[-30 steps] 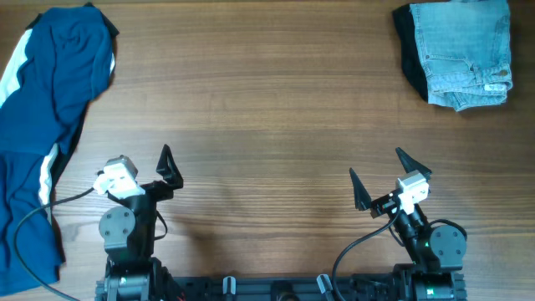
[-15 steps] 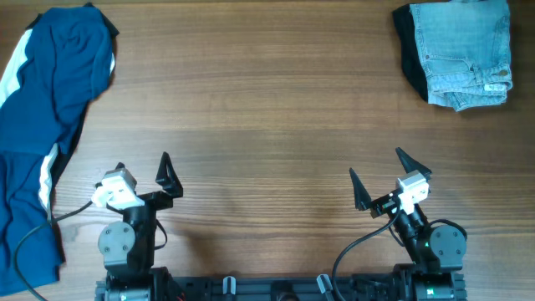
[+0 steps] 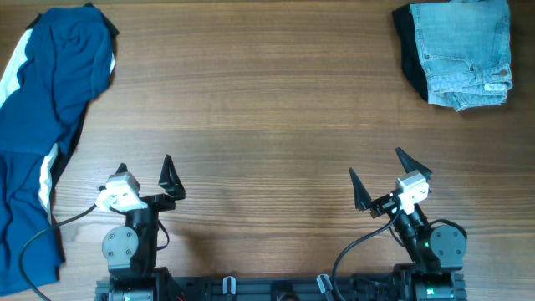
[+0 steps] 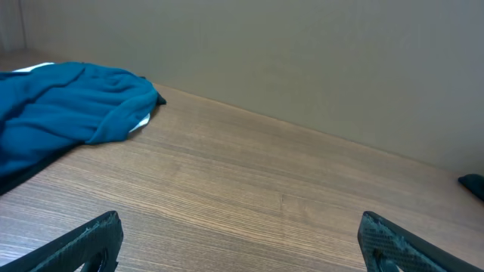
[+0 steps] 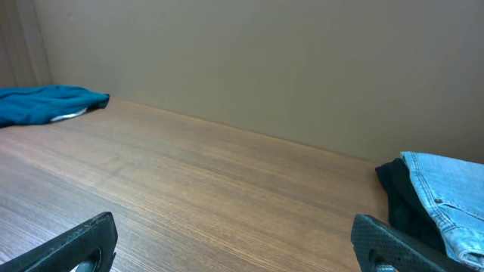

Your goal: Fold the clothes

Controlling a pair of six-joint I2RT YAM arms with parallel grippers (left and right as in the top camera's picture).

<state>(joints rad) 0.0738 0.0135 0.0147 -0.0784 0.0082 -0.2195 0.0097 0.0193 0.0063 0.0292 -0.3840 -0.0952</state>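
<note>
The faded light-blue denim shorts lie folded at the table's far right corner, on top of a black garment. They also show at the right edge of the right wrist view. My left gripper is open and empty near the front left edge. My right gripper is open and empty near the front right edge. Both grippers are far from the shorts. In the wrist views both sets of jaws stand wide apart over bare wood.
A dark blue garment with a white stripe lies along the table's left side, and shows in the left wrist view. The wooden table spreads between the two piles. A grey wall stands behind the table.
My left gripper has drawn back a little toward the front edge and turned slightly. The right arm and the clothes have not moved.
</note>
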